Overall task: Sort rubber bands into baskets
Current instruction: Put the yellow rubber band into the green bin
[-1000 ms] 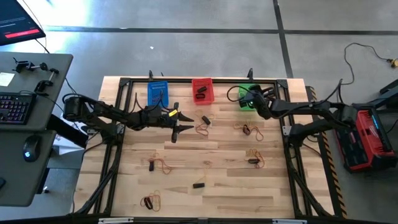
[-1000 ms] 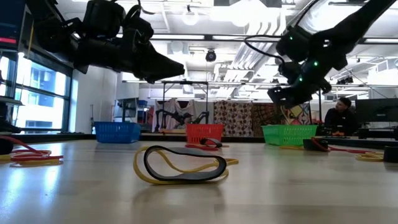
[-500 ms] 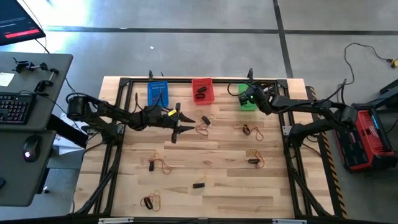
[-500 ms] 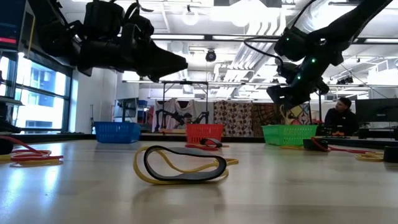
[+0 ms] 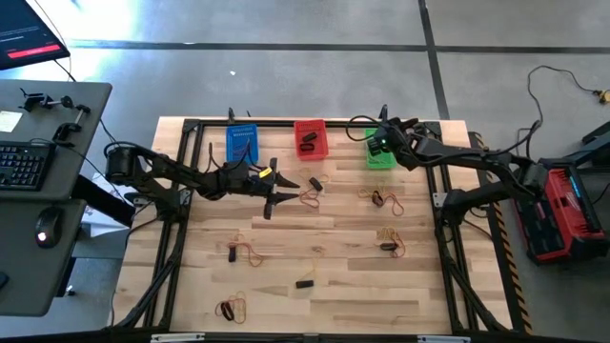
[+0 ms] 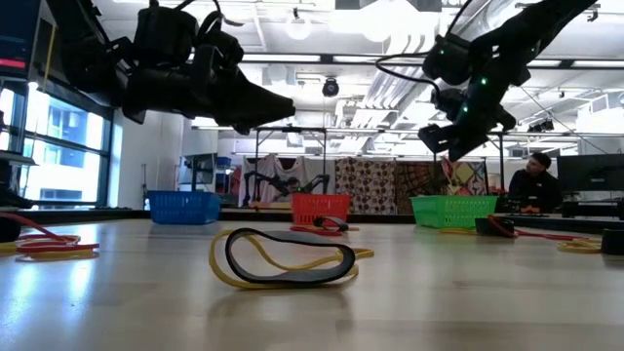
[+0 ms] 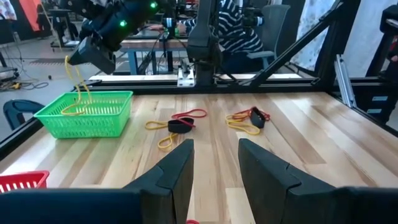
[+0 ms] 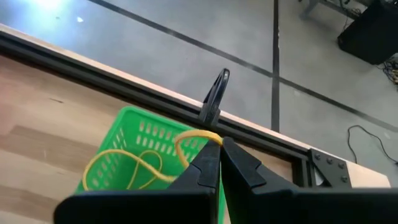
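A yellowish rubber band (image 8: 149, 163) is pinched by the right gripper (image 8: 217, 152) above the green basket (image 8: 127, 127); if it's released off-centre, the rim could get snagged.

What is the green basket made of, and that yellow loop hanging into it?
The green basket looks like shiny molded plastic, judging by its grid of holes. The yellow band seems to be soft rubber: it dangles limp and curly from the right gripper.
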Robot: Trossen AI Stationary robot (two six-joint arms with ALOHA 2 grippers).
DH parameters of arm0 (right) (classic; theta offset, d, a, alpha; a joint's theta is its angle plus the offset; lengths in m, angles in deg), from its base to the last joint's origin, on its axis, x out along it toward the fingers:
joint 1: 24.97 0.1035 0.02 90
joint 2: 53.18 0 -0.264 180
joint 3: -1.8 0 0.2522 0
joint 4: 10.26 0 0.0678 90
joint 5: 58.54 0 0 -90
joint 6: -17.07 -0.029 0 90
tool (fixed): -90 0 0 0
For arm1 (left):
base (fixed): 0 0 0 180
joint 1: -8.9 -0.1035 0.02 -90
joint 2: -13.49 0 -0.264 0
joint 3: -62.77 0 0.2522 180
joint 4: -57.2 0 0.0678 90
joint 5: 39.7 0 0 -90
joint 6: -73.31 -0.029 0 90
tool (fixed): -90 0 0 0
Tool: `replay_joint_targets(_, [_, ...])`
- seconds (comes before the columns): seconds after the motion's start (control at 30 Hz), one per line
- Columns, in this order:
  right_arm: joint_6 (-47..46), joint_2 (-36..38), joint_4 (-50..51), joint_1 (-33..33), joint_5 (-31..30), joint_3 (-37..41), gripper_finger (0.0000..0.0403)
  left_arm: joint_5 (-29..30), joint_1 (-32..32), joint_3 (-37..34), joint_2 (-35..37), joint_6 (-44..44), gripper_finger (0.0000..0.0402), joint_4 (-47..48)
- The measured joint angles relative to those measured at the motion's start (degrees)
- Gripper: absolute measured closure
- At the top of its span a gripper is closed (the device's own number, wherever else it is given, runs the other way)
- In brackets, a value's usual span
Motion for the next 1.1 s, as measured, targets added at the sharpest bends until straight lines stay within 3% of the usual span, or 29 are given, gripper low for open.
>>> replay_joint_targets(0.57, [-4.58, -0.23, 2.99, -2.87, 0.77, 2.36, 0.0403, 0.11, 0.0, -0.01, 0.0, -0.22, 0.0282, 0.01])
replay_joint_targets(0.87, [-3.9, -0.68, -1.83, -3.02, 6.59, 2.38, 0.0403, 0.09, 0.0, -0.01, 0.02, 0.04, 0.0282, 0.03])
replay_joint_targets(1.1, [-2.55, -8.24, -5.89, -4.61, 12.17, 1.91, 0.0403, 0.09, 0.0, -0.01, 0.02, 0.02, 0.0282, 0.06])
